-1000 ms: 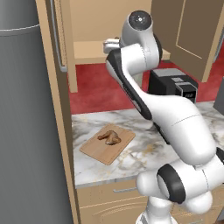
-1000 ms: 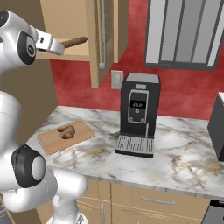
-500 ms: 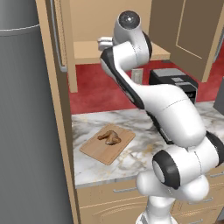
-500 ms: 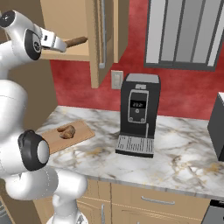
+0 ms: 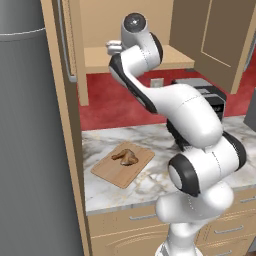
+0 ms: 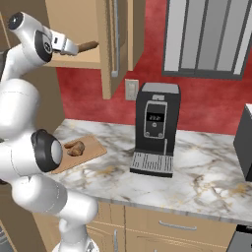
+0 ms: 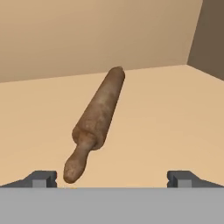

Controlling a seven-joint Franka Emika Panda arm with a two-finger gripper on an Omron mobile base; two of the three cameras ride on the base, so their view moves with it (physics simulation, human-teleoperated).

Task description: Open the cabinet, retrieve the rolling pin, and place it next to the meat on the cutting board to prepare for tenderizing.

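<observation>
In the left base view, the cutting board (image 5: pixel 123 164) is seen at the lower centre of the frame, lying flat on the marble counter (image 5: pixel 155 180), and the meat (image 5: pixel 126 157) rests on its farther half, so that bare wood is left beside it, presumably as room for the tool. At the top of the same frame the cabinet (image 5: pixel 220 42) is already open, its right door swung outward, so that the shelf inside can be reached by the arm. In the right base view, the gripper (image 6: pixel 74 48) is held at the upper left of the frame, at the level of that shelf, and the rolling pin (image 6: pixel 88 46) is seen just beyond it, lying on the shelf. To the right, at the centre, a black coffee machine (image 6: pixel 155 128) stands on the counter, well apart from the board. In the hand view, the rolling pin (image 7: pixel 97 118) lies slanted, its near handle toward the lower left, close to the left fingertip (image 7: pixel 41 178). The jaws are spread wide and nothing is held between them; it is judged that they must be centred over the thick body before closing.
</observation>
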